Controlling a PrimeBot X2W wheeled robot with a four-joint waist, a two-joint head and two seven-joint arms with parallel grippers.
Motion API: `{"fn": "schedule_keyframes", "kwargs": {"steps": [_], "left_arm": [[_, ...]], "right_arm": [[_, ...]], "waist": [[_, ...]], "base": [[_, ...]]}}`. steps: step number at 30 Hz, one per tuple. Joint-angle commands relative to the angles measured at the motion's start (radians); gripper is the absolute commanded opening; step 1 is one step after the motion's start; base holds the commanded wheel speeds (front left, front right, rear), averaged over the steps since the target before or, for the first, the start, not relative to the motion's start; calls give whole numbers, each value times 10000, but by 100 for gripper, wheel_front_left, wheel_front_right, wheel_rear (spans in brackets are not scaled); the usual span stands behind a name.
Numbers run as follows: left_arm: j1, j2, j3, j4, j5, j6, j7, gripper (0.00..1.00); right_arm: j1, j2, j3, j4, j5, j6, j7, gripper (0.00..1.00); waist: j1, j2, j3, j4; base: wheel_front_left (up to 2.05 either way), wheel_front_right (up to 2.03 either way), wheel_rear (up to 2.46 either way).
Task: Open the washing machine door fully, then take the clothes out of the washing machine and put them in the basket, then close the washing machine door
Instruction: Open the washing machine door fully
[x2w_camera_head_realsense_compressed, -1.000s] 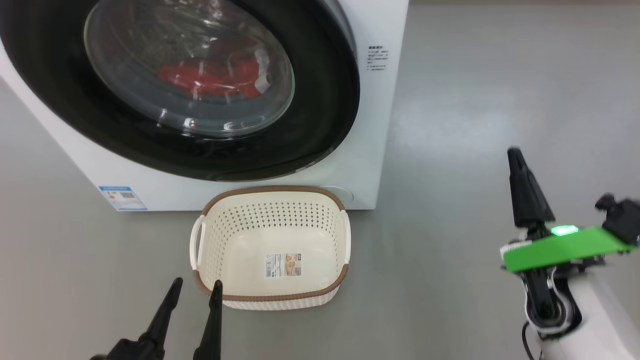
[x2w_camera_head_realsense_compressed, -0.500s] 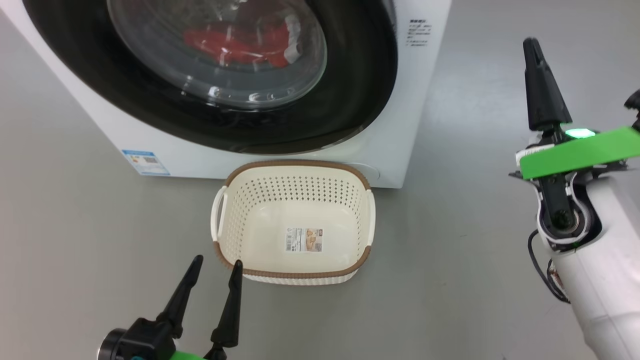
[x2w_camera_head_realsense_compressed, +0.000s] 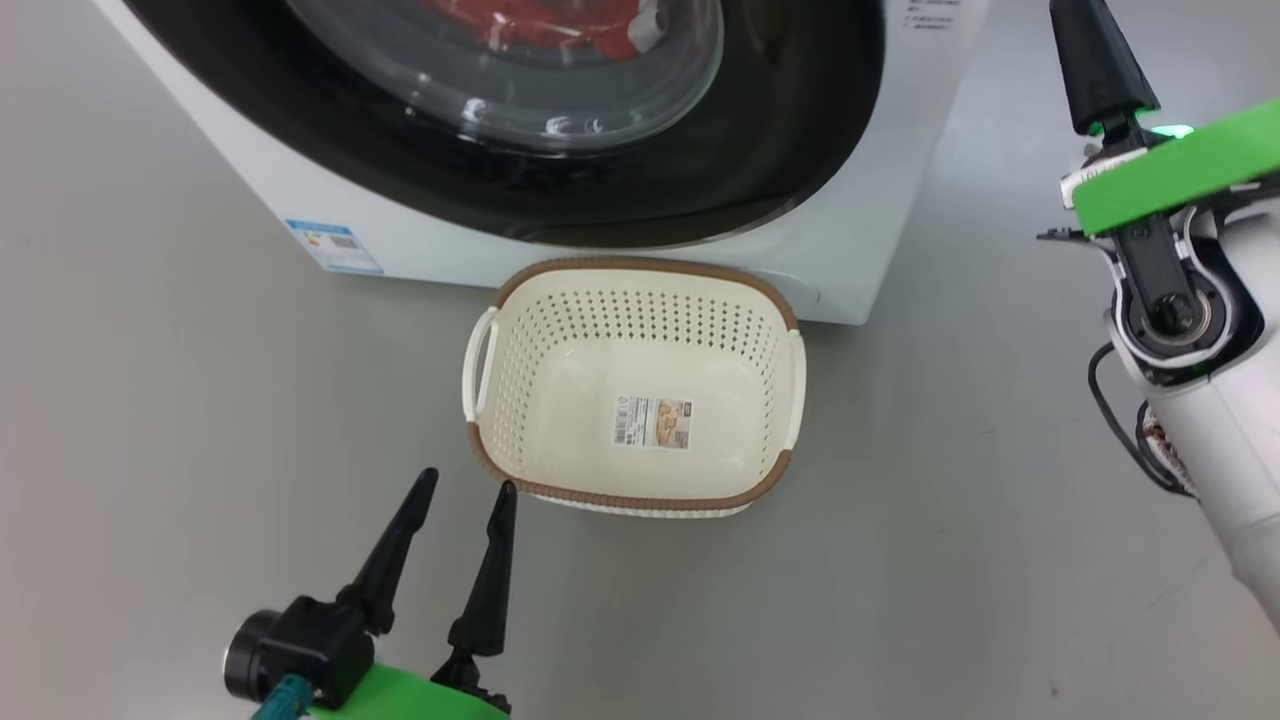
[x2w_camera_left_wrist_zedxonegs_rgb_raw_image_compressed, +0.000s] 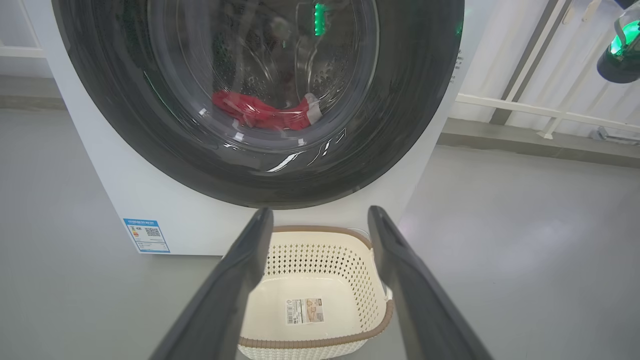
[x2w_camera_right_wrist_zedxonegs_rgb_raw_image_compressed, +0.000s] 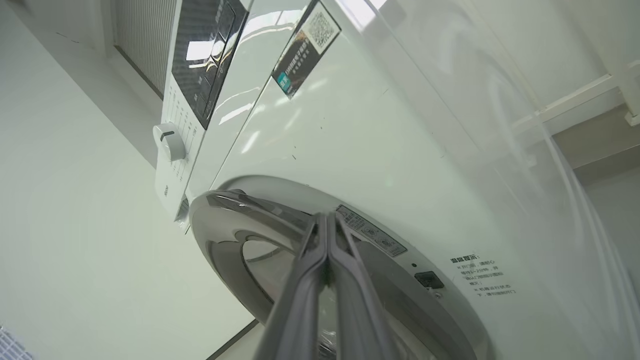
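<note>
The washing machine (x2w_camera_head_realsense_compressed: 300, 190) is a white box at the top of the head view. Its door (x2w_camera_head_realsense_compressed: 790, 130), black-rimmed with a glass bowl, lies against the front. Red clothes (x2w_camera_head_realsense_compressed: 540, 18) show through the glass and lie low in the drum (x2w_camera_left_wrist_zedxonegs_rgb_raw_image_compressed: 260, 112). On the floor in front stands the cream basket (x2w_camera_head_realsense_compressed: 640, 497) with nothing in it but its label. My left gripper (x2w_camera_head_realsense_compressed: 469, 480) hovers open near the basket's front left corner, its fingers framing the basket (x2w_camera_left_wrist_zedxonegs_rgb_raw_image_compressed: 320, 231). My right gripper (x2w_camera_head_realsense_compressed: 1092, 45) is shut on nothing, its tips (x2w_camera_right_wrist_zedxonegs_rgb_raw_image_compressed: 327, 216) close by the door's right edge (x2w_camera_right_wrist_zedxonegs_rgb_raw_image_compressed: 225, 205).
Grey floor spreads to the left and right of the machine. A blue sticker (x2w_camera_head_realsense_compressed: 333, 245) marks its lower left front. White railing (x2w_camera_left_wrist_zedxonegs_rgb_raw_image_compressed: 525, 102) runs behind on the right. The control panel with a knob (x2w_camera_right_wrist_zedxonegs_rgb_raw_image_compressed: 170, 141) sits above the door.
The head camera has shifted, so the whole picture has slid. My right gripper has risen and come closer to the door's right edge. The left gripper holds its place by the basket.
</note>
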Motion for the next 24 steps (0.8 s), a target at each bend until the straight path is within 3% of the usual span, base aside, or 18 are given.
{"fn": "schedule_keyframes", "kwargs": {"steps": [1, 11, 18, 24], "left_arm": [[-317, 79, 241, -198, -101, 121, -92, 100], [-689, 79, -71, -254, -362, 192, -92, 100], [-904, 79, -222, -314, -508, 232, -92, 100], [-1142, 79, -397, -351, -690, 276, -92, 100]], "right_arm": [[-384, -79, 306, -161, 301, 8, 210, 0], [-1623, -807, 958, -106, 1772, 8, 1893, 0], [-2180, -1106, 710, 113, 2803, 8, 3084, 0], [-2742, -1307, 359, 674, 3758, 8, 4740, 0]], "waist": [[0, 0, 317, 270], [0, 0, 1031, 734], [0, 0, 1442, 940], [0, 0, 1856, 1138]], "base": [[0, 0, 0], [0, 0, 0], [0, 0, 0], [0, 0, 0]]}}
